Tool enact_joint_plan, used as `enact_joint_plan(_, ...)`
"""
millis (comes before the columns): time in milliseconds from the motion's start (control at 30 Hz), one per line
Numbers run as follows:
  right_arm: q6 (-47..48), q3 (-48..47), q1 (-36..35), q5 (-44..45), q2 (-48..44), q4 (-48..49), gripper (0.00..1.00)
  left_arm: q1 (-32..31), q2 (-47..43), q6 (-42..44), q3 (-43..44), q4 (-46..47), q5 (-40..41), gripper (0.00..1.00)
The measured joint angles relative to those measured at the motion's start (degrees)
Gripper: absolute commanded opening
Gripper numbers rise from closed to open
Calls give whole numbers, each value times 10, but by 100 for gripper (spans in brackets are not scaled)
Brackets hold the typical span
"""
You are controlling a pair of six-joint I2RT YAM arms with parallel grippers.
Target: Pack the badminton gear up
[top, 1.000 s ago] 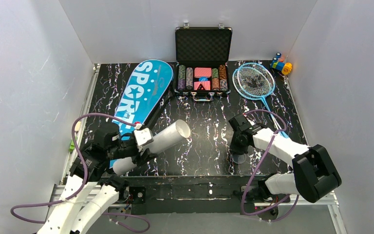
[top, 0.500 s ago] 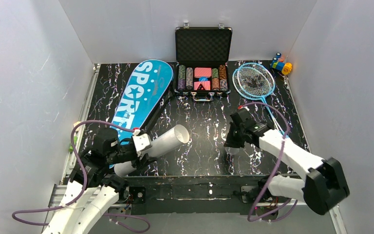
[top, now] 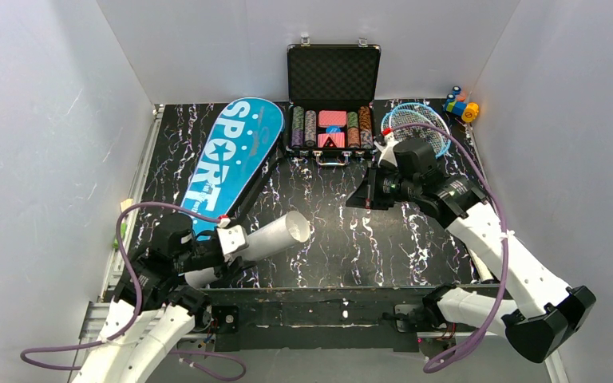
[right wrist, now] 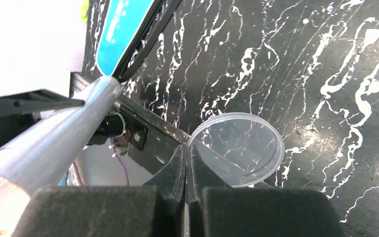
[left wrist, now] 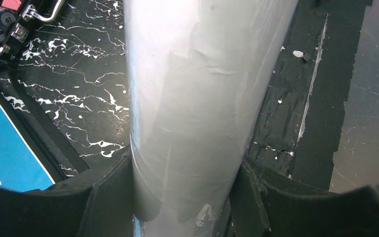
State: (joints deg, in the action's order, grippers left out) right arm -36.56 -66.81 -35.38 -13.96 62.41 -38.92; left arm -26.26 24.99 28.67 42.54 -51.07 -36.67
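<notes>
**Tube and lid, each gripped**

Tube (top: 275, 235), white, long: was held slanting in front of the case (top: 333, 120), off its left corner. Left gripper (top: 227, 243) was clamped around the tube's near half, a finger pressed to each side. Right gripper (top: 365, 195) hung in front of the case's right end, fingers pinched tight on the rim of a clear round lid (right wrist: 237, 148). Bag (top: 235, 152), blue: lay flat just left of the case. Rackets (top: 423, 116): lay just right of the case, partly hidden by the right arm.
</notes>
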Motion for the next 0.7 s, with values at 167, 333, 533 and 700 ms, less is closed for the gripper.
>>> enact_joint_plan(167,14,-42,-8,-32,3,-27,1,0,7,21,-1,-3,2,18)
enact_joint_plan(333,33,-136,-29,-49,21,-48,1,0,27,39,-1,-3,8,18)
enact_joint_plan(533,40,-160,-37,-68,5,-54,1,0,33,57,-1,-3,12,18)
enact_joint_plan(700,42,-168,-38,-90,-2,-66,1,0,37,64,-1,-3,13,18)
